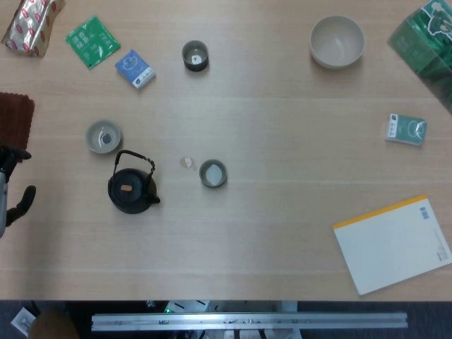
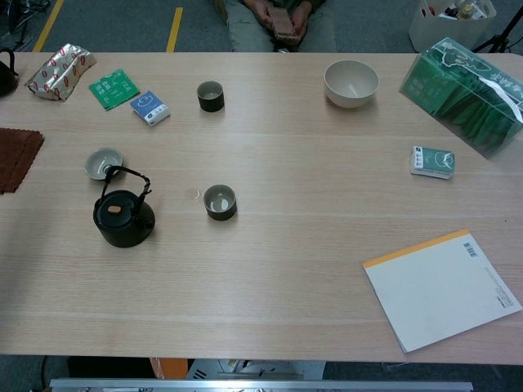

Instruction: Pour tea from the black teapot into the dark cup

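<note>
The teapot (image 1: 131, 191) stands upright at the left of centre in the head view, lid on, its wire bail handle (image 1: 135, 160) raised and leaning toward the top of the frame, spout toward the lower right. It looks like cast iron: probably heavy, rigid and not fragile, but apt to swing under a thin bail. The handle's top is the likely place to take hold.

The dark cup (image 1: 212, 173) sits just right of the teapot, apart from it, with something pale inside. A second dark cup (image 1: 195, 55) stands well above, near the top edge, and a pale cup (image 1: 103, 136) is just above and left of the teapot.

The left hand (image 1: 10, 185) shows only at the left edge of the head view, off the teapot and holding nothing; whether its fingers are spread or curled I cannot tell. The right hand is out of sight.
</note>
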You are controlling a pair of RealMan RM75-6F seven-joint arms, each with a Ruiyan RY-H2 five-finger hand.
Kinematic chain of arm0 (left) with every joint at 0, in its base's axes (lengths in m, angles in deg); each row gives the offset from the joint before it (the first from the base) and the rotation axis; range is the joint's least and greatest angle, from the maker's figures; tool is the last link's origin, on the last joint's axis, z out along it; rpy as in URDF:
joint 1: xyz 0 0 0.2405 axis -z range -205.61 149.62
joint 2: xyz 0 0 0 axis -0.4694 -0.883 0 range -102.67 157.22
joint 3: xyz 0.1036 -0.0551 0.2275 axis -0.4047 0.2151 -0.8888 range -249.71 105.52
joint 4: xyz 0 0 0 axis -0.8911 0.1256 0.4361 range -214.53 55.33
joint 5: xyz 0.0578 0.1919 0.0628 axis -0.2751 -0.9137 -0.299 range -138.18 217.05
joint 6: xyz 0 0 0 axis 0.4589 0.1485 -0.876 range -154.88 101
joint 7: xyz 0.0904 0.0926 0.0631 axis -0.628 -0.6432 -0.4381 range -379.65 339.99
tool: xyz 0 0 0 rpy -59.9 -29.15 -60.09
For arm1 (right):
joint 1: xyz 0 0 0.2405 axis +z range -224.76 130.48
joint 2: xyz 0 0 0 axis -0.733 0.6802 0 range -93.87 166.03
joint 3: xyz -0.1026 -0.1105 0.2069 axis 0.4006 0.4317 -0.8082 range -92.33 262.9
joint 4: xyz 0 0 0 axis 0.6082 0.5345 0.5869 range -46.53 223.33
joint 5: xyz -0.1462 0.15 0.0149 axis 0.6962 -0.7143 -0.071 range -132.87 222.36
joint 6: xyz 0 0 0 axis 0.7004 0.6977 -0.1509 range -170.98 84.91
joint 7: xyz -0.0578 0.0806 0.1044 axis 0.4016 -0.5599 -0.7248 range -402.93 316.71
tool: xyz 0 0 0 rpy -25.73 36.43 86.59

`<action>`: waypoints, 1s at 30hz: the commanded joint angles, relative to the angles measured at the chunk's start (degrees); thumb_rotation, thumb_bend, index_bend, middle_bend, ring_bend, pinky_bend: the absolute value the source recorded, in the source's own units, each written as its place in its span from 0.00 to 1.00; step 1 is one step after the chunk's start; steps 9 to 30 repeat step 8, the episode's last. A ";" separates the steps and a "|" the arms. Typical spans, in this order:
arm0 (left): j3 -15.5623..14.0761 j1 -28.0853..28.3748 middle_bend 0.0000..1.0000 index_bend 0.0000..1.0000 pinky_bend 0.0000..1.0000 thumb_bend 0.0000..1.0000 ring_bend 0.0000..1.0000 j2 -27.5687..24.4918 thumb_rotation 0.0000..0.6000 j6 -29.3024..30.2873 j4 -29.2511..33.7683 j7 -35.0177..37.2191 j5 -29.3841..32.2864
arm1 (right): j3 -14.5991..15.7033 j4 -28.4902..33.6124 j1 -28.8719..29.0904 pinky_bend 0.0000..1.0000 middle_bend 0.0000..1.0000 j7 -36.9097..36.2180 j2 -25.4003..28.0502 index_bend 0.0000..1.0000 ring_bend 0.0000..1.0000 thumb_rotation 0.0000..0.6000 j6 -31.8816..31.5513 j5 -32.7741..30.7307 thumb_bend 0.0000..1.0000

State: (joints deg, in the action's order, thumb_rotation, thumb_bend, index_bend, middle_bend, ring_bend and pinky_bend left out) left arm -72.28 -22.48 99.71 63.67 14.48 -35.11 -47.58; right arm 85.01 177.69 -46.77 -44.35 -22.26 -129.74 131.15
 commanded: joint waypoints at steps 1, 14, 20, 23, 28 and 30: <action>-0.10 -0.57 0.37 0.37 0.00 0.25 0.21 -0.21 1.00 0.41 0.27 0.22 -0.05 | -0.03 0.08 -0.28 0.05 0.13 0.11 0.00 0.10 0.00 1.00 -0.54 0.30 0.23; 0.03 -1.55 0.37 0.37 0.00 0.25 0.21 -0.37 1.00 0.98 0.55 0.51 -0.21 | -0.27 0.11 -0.55 0.05 0.13 0.18 -0.05 0.10 0.00 1.00 -1.22 0.83 0.23; 0.03 -1.55 0.37 0.37 0.00 0.25 0.21 -0.37 1.00 0.98 0.55 0.51 -0.21 | -0.27 0.11 -0.55 0.05 0.13 0.18 -0.05 0.10 0.00 1.00 -1.22 0.83 0.23; 0.03 -1.55 0.37 0.37 0.00 0.25 0.21 -0.37 1.00 0.98 0.55 0.51 -0.21 | -0.27 0.11 -0.55 0.05 0.13 0.18 -0.05 0.10 0.00 1.00 -1.22 0.83 0.23; 0.03 -1.55 0.37 0.37 0.00 0.25 0.21 -0.37 1.00 0.98 0.55 0.51 -0.21 | -0.27 0.11 -0.55 0.05 0.13 0.18 -0.05 0.10 0.00 1.00 -1.22 0.83 0.23; 0.03 -1.55 0.37 0.37 0.00 0.25 0.21 -0.37 1.00 0.98 0.55 0.51 -0.21 | -0.27 0.11 -0.55 0.05 0.13 0.18 -0.05 0.10 0.00 1.00 -1.22 0.83 0.23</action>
